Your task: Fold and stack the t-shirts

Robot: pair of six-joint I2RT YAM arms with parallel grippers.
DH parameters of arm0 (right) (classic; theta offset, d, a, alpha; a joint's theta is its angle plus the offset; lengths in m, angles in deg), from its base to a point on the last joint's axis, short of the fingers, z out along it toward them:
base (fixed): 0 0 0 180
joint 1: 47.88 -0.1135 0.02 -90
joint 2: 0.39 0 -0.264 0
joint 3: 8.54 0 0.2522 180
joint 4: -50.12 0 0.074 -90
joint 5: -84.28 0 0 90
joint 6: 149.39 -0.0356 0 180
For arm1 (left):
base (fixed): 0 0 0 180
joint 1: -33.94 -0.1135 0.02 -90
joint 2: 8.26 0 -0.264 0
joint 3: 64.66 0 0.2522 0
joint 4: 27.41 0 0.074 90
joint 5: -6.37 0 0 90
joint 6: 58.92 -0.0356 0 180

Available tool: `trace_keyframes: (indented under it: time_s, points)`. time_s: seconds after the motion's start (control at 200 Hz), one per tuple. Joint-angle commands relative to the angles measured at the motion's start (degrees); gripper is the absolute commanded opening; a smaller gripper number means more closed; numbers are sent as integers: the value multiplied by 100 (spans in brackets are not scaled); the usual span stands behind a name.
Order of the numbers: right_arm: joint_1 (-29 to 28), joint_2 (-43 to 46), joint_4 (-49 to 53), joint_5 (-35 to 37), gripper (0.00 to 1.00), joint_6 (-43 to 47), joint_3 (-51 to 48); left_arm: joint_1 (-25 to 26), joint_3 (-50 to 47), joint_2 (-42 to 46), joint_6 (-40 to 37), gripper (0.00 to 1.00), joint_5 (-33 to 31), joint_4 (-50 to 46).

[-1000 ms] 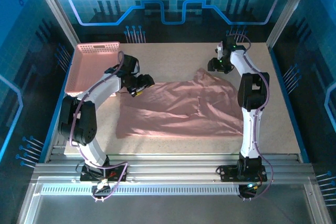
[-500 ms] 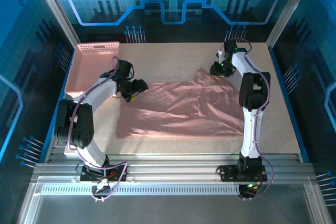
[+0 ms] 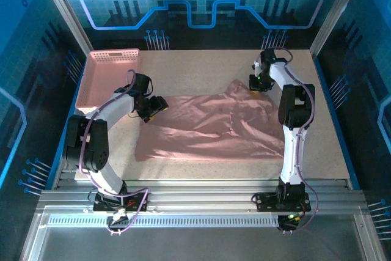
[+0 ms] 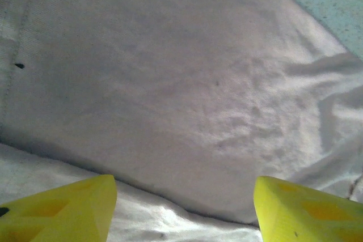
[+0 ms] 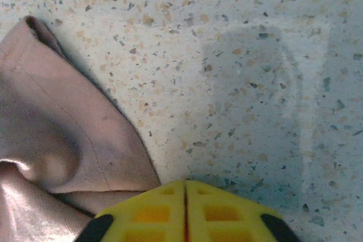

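Closing since a second ago, the right fingers (image 5: 147, 211) now meet, the t-shirt (image 5: 68, 134) corner touching one of them, probably pinched for folding; the left fingers (image 4: 62, 208), shifted leftward, stand wide, cloth lying flat between them, ready to grab.

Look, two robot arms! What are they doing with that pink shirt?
They are folding a pink t-shirt. It lies spread out on the speckled table, not yet folded. The left gripper hangs open over its left edge. The right gripper is shut at its far right corner; whether it pinches cloth is unclear. A pink basket sits far left.
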Motion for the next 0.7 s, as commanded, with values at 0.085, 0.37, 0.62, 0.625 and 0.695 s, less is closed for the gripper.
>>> trace_keyframes:
  time_s: [0.085,0.37,0.62,0.625,0.695]
  points:
    - [-5,193,179,49,0,-310,456,-41,15,-339,80,59,-323,-320]
    - [35,1210,-572,-19,0,-726,-413,-157,-176,-585,265,47,-718,-607]
    - [63,2366,-1120,-192,0,-844,-1927,-155,-272,-746,339,46,-636,-499]
    - [64,2392,-1132,-205,0,-844,-1968,-155,-278,-751,344,46,-633,-500]
    - [56,2718,-1251,-393,0,-926,-2505,-155,-344,-764,357,46,-591,-448]
